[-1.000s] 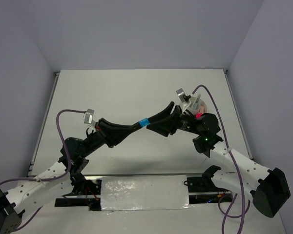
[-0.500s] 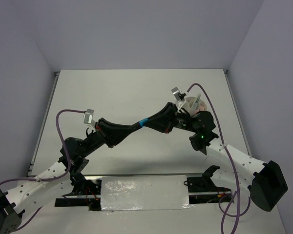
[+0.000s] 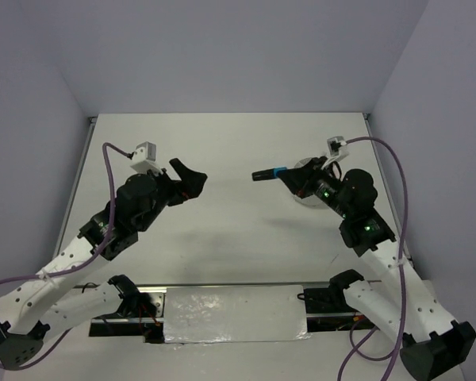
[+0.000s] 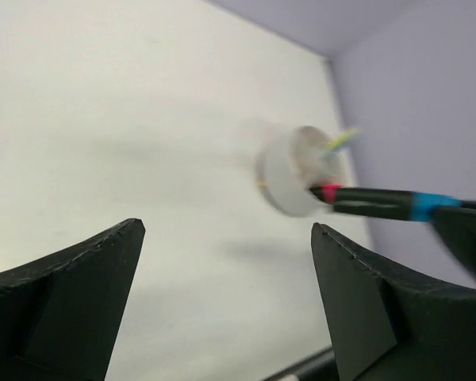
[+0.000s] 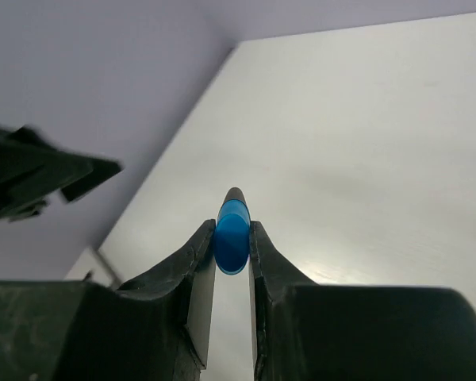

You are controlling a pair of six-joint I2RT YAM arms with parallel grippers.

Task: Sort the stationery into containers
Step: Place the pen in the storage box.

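Presently the blue-ended marker (image 3: 270, 172) is off the bench (image 3: 222, 143), clamped between the fingers of the right gripper (image 5: 232, 235). The jaws stand narrow, closed on the barrel just behind the blue band. Its black tip projects free beyond them.

Long axis: in the top view the marker lies nearly level and runs left to right. The free tip points toward the middle of the bench and the left arm. The held end lies toward the round white tub (image 4: 279, 178).

Direction to the container: the tub sits on the bench at the right side, just beside and partly beneath the right gripper, on its wrist side. The marker therefore points away from the tub, not into it. A greenish-yellow pen (image 4: 343, 140) already stands out of the tub's far rim. Which compartment it occupies cannot be told, and the dividers are not visible in any view.

Left gripper (image 4: 226, 230): jaws wide apart, nothing between them. It hangs over the left half of the bench, well apart from both marker and tub.

Assessment: the right arm is the nearer and already carries the item. Judged from this layout, the deposit calls for drawing the marker back over the tub, or tilting its tip down into it, before the jaws part. A release at the present position would probably drop it on the bench short of the rim.
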